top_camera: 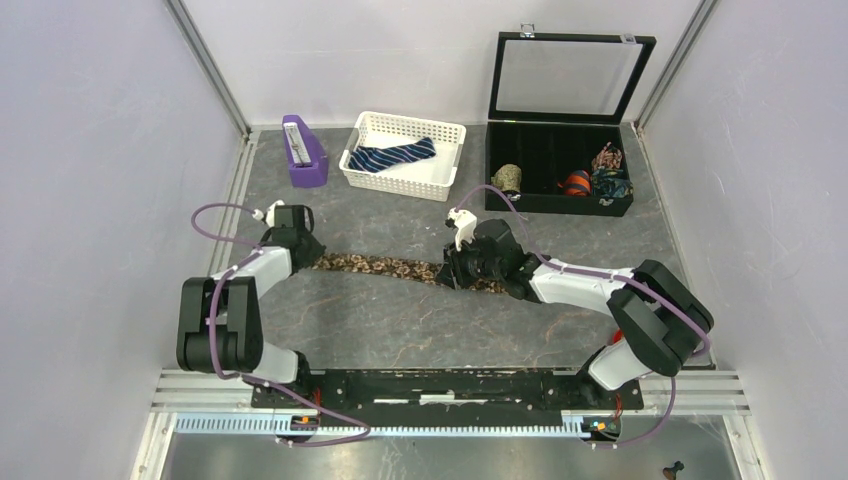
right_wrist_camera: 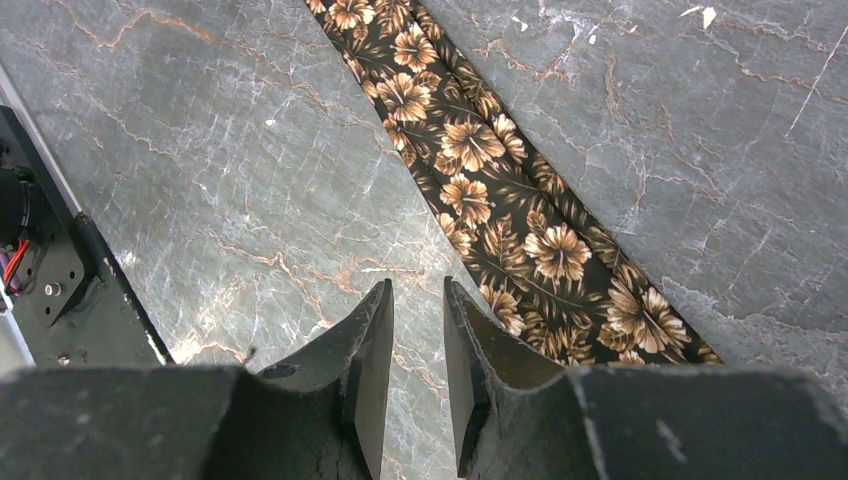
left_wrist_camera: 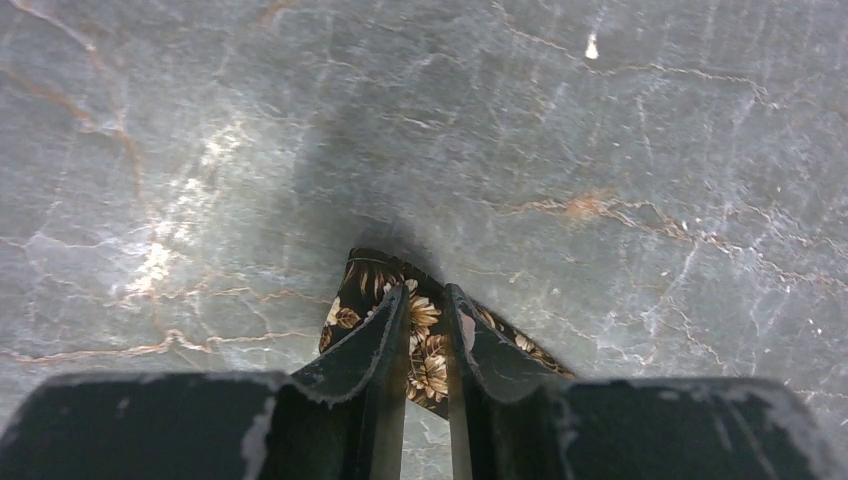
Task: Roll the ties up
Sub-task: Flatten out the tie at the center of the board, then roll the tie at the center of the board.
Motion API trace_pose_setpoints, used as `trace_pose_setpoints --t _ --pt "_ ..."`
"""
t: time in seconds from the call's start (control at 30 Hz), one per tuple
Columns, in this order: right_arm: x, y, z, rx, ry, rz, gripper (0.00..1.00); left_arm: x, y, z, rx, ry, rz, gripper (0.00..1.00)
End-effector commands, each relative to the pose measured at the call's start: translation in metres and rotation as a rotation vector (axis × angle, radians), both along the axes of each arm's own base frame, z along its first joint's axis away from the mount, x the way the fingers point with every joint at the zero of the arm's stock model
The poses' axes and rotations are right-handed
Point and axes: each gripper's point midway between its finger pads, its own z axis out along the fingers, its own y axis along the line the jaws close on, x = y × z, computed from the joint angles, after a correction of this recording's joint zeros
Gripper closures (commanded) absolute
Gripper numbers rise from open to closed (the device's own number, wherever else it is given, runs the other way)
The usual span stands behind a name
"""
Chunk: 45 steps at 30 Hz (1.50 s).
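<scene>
Closest to me, the two arms rise from their black mounting bar at the near edge of the grey marbled table, and both reach in toward the middle.

The brown floral tie lies flat and unrolled across the table between them, running roughly left to right.

The left gripper sits at the tie's left end. Its fingers are drawn in to a thin slit, with the tip of the tie filling that slit, so it seems to have the end pinched.

The right gripper is down at the other stretch of the tie. Its jaws stand only a narrow gap apart and hold nothing; bare table shows between them. The fabric passes just beside and partly under one finger.

Farther back stands a white lattice basket with the navy striped tie lying loose inside it. A purple box is just to its left.

To the right of the basket is a black compartment case with its glass lid propped open. It holds several rolled ties.
</scene>
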Motion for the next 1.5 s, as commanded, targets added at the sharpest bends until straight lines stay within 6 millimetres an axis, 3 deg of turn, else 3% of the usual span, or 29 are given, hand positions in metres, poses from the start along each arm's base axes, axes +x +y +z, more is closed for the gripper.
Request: trace_pose_setpoints --t 0.0,0.1,0.17,0.33,0.4,0.53,0.67,0.8,0.9,1.07,1.27,1.47 --pt "0.001 0.005 0.012 0.041 -0.034 0.01 0.69 -0.001 0.016 0.003 0.007 -0.038 0.045 0.74" --pt "0.0 0.006 0.012 0.042 -0.033 0.012 0.69 -0.004 0.018 0.001 -0.019 -0.046 0.064 0.74" --pt "0.0 0.005 0.01 0.037 -0.029 0.012 0.69 -0.002 0.016 0.01 -0.034 -0.087 0.053 0.7" --pt "0.001 0.006 0.012 0.039 -0.033 0.012 0.69 -0.005 0.017 0.056 -0.019 -0.238 0.048 0.35" --pt "0.002 0.007 0.014 0.041 -0.037 0.011 0.69 -0.012 0.027 0.068 0.02 -0.264 0.096 0.29" --pt "0.004 0.007 0.017 0.036 -0.046 0.013 0.69 -0.036 0.052 0.073 0.081 -0.276 0.254 0.34" --pt "0.001 0.006 0.019 0.04 -0.05 0.015 0.69 -0.051 0.062 0.061 0.049 -0.284 0.334 0.36" --pt "-0.001 0.004 0.02 0.043 -0.053 0.017 0.69 -0.05 0.057 0.036 -0.108 -0.252 0.33 0.39" --pt "-0.004 0.002 0.018 0.046 -0.05 0.016 0.69 -0.045 0.053 0.02 -0.189 -0.211 0.307 0.47" --pt "-0.007 -0.001 0.013 0.042 -0.044 0.014 0.69 -0.038 0.047 0.011 -0.244 -0.232 0.268 0.52" --pt "-0.006 -0.001 0.013 0.045 -0.044 0.012 0.69 -0.039 0.054 0.016 -0.24 -0.271 0.287 0.52" --pt "-0.005 0.0 0.012 0.042 -0.042 0.012 0.69 -0.035 0.059 0.04 -0.205 -0.371 0.277 0.5"
